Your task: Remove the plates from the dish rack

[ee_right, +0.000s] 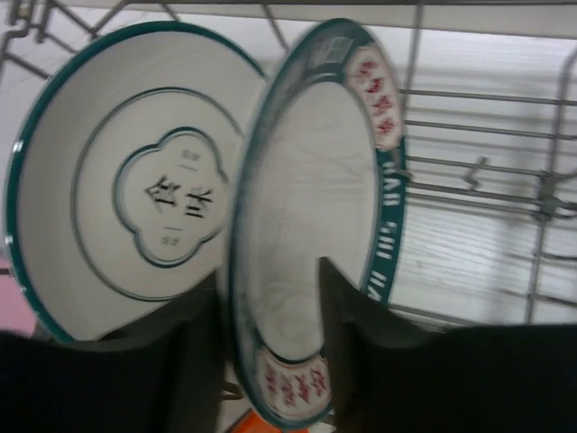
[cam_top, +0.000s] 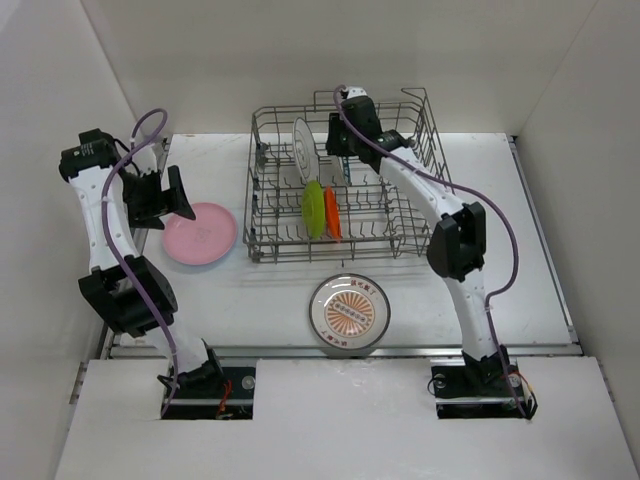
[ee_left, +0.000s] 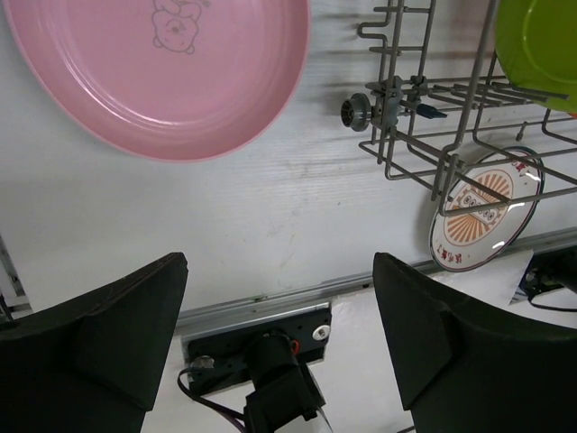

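Note:
The grey wire dish rack (cam_top: pixel 400 225) stands mid-table. In it a lime green plate (cam_top: pixel 314 208) and an orange plate (cam_top: pixel 332 212) stand upright, with white green-rimmed plates (cam_top: pixel 303 148) behind them. My right gripper (cam_top: pixel 338 150) reaches into the rack. In the right wrist view it (ee_right: pixel 270 325) is closing on the rim of the nearer white plate (ee_right: pixel 306 207), beside a second white plate (ee_right: pixel 117 180). A pink plate (cam_top: pixel 200 233) and a white printed plate (cam_top: pixel 348 313) lie on the table. My left gripper (cam_top: pixel 165 195) is open and empty (ee_left: pixel 279 307) beside the pink plate (ee_left: pixel 162 72).
The left wrist view shows the rack's near corner (ee_left: pixel 424 126), the lime plate (ee_left: pixel 541 45) and the printed plate (ee_left: pixel 487 212) through the wires, and the left arm's base (ee_left: pixel 279 388). White walls enclose the table.

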You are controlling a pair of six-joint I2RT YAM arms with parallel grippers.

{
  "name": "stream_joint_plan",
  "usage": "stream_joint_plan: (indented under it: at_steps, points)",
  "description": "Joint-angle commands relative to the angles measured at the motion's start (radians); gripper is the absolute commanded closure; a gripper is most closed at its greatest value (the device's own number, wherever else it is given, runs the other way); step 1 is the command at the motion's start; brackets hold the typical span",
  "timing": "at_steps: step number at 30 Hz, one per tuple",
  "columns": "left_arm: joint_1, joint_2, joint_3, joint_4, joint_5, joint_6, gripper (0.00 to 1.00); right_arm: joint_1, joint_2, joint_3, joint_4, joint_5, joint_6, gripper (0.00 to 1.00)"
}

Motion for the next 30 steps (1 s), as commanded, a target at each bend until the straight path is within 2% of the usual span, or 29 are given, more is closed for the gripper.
stream_joint_plan:
  at_steps: [1,2,3,6,13,19,22,24,27,28,30]
  points:
    - [0.000,0.014,0.046,-0.069,-0.012,-0.019,0.18,0.009,0.045,0.040,0.066,-0.083,-0.028,0.61]
    - [0.000,0.014,0.046,-0.069,-0.012,-0.019,0.18,0.009,0.045,0.040,0.066,-0.096,-0.028,0.69]
    - [0.000,0.014,0.046,-0.069,-0.012,-0.019,0.18,0.009,0.045,0.031,0.066,-0.096,-0.028,0.81]
    - [-0.009,0.014,0.037,-0.069,-0.012,-0.019,0.18,0.009,0.007,0.031,0.066,-0.064,-0.050,0.99]
    - [-0.010,-0.006,0.027,-0.059,-0.012,-0.019,0.18,0.009,-0.162,0.040,0.133,0.064,-0.100,1.00]
    - [-0.010,-0.053,0.018,-0.060,0.025,-0.007,0.18,0.018,-0.332,-0.070,0.278,0.125,-0.165,1.00]
    - [-0.010,-0.095,0.009,-0.080,0.037,0.003,0.18,0.018,-0.378,-0.095,0.253,0.125,-0.177,1.00]
    - [-0.010,-0.116,-0.002,-0.080,0.037,0.003,0.18,0.050,-0.413,-0.115,0.217,0.134,-0.191,1.00]
    - [-0.010,-0.159,-0.011,-0.089,0.037,0.012,0.18,0.112,-0.544,-0.242,0.207,0.134,-0.263,1.00]
    - [-0.010,-0.170,-0.011,-0.100,0.037,0.012,0.18,0.174,-0.585,-0.332,0.198,0.134,-0.292,1.00]
    - [-0.010,-0.205,-0.020,-0.100,0.037,0.012,0.18,0.251,-0.702,-0.412,0.158,0.134,-0.375,1.00]
